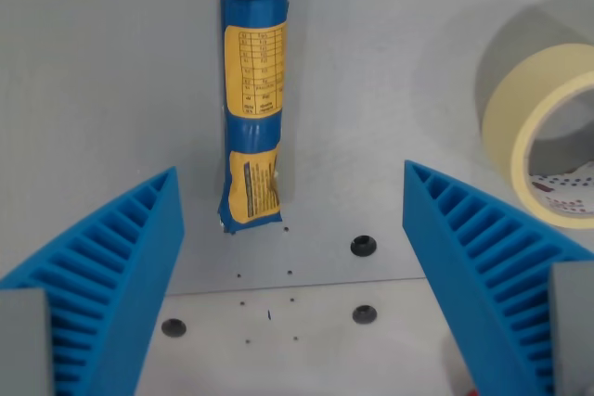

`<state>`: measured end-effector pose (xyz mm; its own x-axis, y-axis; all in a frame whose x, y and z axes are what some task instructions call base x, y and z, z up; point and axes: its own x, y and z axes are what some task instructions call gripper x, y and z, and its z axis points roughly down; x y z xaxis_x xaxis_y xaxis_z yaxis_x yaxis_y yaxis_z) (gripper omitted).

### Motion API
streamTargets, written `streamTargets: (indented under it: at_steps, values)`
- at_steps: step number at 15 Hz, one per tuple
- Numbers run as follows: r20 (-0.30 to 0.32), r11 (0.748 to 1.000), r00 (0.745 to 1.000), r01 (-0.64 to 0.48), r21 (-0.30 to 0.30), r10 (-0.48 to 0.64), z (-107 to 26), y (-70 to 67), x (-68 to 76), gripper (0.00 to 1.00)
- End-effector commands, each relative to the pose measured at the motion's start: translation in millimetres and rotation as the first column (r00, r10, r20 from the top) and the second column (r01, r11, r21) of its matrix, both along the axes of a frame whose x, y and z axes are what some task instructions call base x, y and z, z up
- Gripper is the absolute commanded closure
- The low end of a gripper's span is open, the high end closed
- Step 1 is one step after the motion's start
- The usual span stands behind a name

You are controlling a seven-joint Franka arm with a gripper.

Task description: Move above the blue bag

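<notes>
A robot's hand (290, 220) hangs over a grey tabletop (111, 71), its two ribbed blue fingers (121, 257) spread wide and holding nothing, one at the wrist view's left and the other at the wrist view's right. Between them and farther off lies the blue bag (253, 99), rolled into a slim tube with yellow printed labels, stretching from just beyond the fingertips toward the far edge of the scene; its near end sits in the gap between the fingers without touching either. A roll of cream masking tape (538, 132) lies flat at the far right, well apart from the bag. Near the hand, dark round bolt holes (363, 246) and small specks dot the tabletop, where a faint seam runs across.
</notes>
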<state>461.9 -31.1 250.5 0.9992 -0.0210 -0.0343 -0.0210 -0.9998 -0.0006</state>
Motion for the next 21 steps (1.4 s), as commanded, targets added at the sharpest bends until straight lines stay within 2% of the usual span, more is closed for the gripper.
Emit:
streamTargets:
  at_steps: [1,15,21]
  values:
    - [0.094,0.999,0.994,0.053,0.006,-0.053,-9.7,5.5,-5.9,0.00]
    - [0.094,0.995,0.990,0.102,0.018,-0.104,-60.7,14.9,-10.4,0.00]
    - [0.098,0.993,0.988,0.115,0.016,-0.116,-78.7,18.0,-13.4,0.00]
